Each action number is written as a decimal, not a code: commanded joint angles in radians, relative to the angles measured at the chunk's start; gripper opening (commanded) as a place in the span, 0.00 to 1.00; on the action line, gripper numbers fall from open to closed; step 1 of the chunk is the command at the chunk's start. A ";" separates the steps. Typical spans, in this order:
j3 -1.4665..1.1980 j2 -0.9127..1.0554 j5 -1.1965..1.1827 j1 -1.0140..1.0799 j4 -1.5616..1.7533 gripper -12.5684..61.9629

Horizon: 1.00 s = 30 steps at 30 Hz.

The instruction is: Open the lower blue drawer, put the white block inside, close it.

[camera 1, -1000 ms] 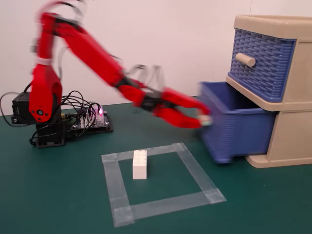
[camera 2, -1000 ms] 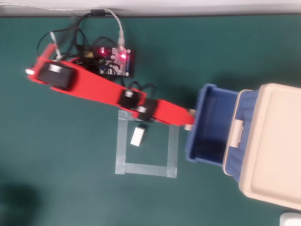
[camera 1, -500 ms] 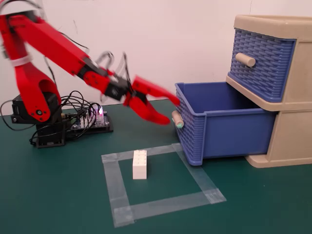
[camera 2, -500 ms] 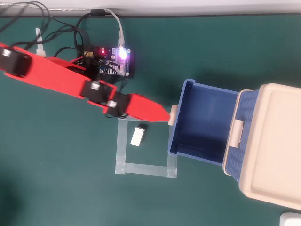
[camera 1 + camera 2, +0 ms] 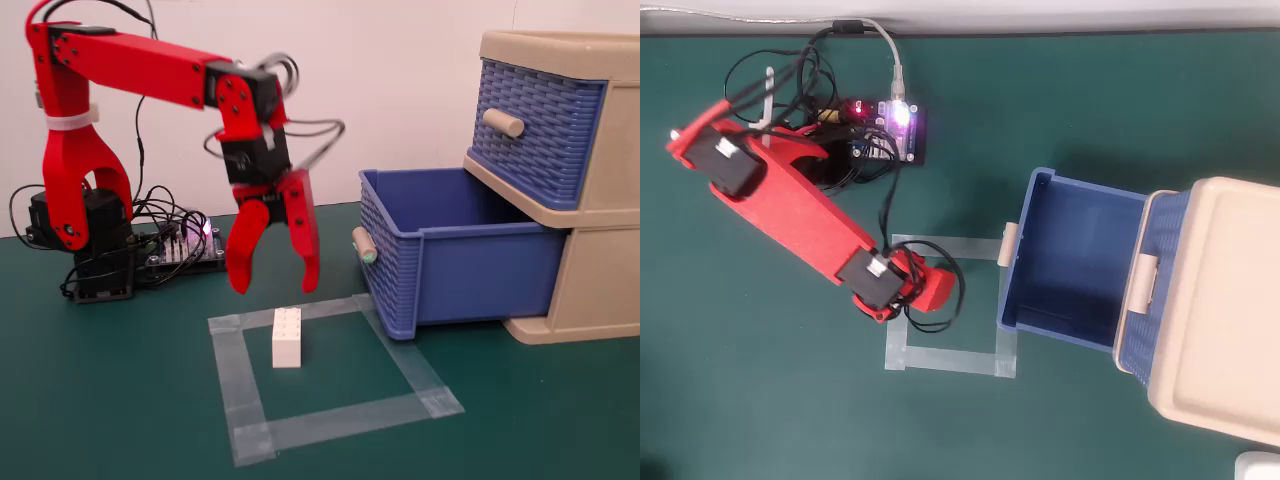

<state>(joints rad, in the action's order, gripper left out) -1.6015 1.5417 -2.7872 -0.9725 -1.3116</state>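
Note:
The lower blue drawer (image 5: 488, 268) stands pulled out of the beige cabinet (image 5: 600, 275), its inside (image 5: 1070, 262) bare. Its beige knob with green ends (image 5: 363, 245) faces the arm. The white block (image 5: 286, 338) lies studs up inside a tape square (image 5: 400, 352). My red gripper (image 5: 275, 287) hangs open, fingers pointing down, just above and slightly behind the block, touching nothing. In the overhead view the gripper (image 5: 931, 291) covers the block.
An upper blue drawer (image 5: 540, 125) with a plain beige knob (image 5: 503, 122) is shut. A circuit board with lit LEDs (image 5: 890, 122) and loose cables sits by the arm base (image 5: 95, 265). The tape square's outline (image 5: 940, 358) lies left of the open drawer.
The drawer came fully out while the gripper held its knob. The gripper then let go, swung left away from the knob and turned downward, open, over the white block.

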 commanded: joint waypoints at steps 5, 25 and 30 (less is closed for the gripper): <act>0.060 -0.051 0.040 0.003 0.034 0.63; 0.054 -0.140 0.120 0.057 -0.040 0.06; 0.067 0.216 0.161 0.103 -0.155 0.06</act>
<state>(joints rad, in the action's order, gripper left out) -1.5723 1.6245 -2.6538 -0.8682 -1.4297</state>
